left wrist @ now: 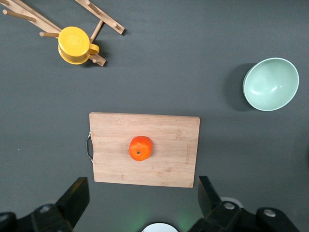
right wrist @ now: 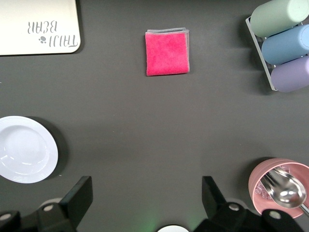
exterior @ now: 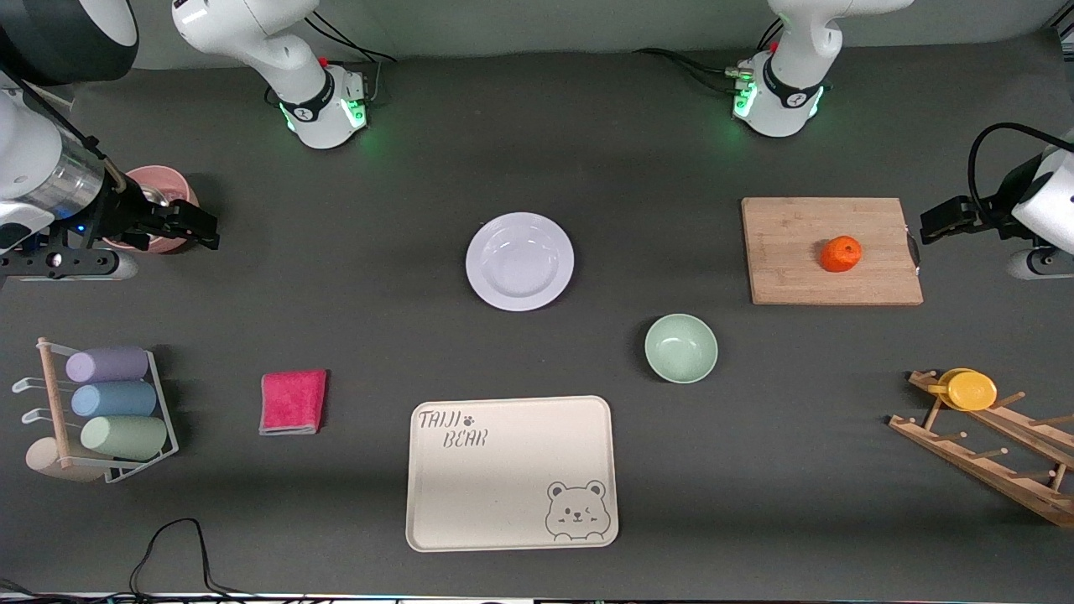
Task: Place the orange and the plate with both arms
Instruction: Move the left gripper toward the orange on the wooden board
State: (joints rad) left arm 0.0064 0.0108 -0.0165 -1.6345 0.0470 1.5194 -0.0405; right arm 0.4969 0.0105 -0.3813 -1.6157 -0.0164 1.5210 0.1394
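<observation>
Orange on wooden board, left end effector spread above, apart

A glossy white round plate sits at frame centre; a small bright-orange fruit rests on a pale wooden board at right. The cream tray bears a bear print; the folded cloth is pink.

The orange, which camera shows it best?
The left wrist view: the orange sits mid-frame on the cutting board, stem dimple visible. The front view shows it smaller, near the left arm's end. The right wrist view misses it.
</observation>
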